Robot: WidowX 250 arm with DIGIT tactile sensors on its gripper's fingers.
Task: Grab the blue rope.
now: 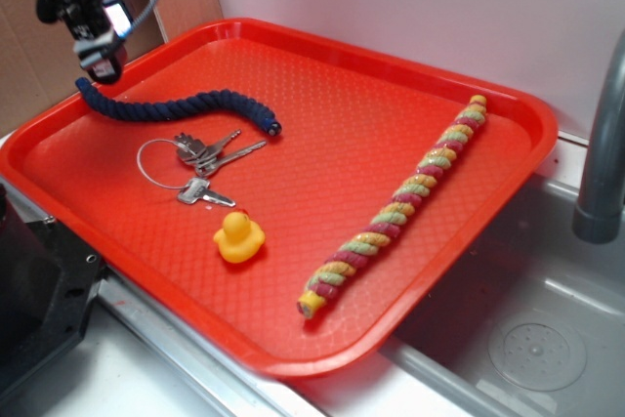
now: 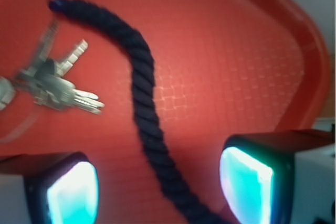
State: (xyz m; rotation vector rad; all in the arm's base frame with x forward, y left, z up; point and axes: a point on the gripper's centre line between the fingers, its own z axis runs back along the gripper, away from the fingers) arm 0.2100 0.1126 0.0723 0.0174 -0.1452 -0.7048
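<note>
Lining up on the blue rope (image 2: 144,103)

Your gripper (image 2: 160,192) hangs fingers apart, straddling the rope's end at the tray's (image 1: 391,56) far-left corner; drop straight down, keep clear of the keys (image 2: 50,85), then close.

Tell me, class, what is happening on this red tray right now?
A robot arm's gripper hangs over one end of the blue rope, which lies on the red tray. In the wrist view the rope runs between the two open fingers, not yet gripped. Beside the rope lie keys, with a yellow rubber duck and a striped rope farther off, all untouched.
</note>
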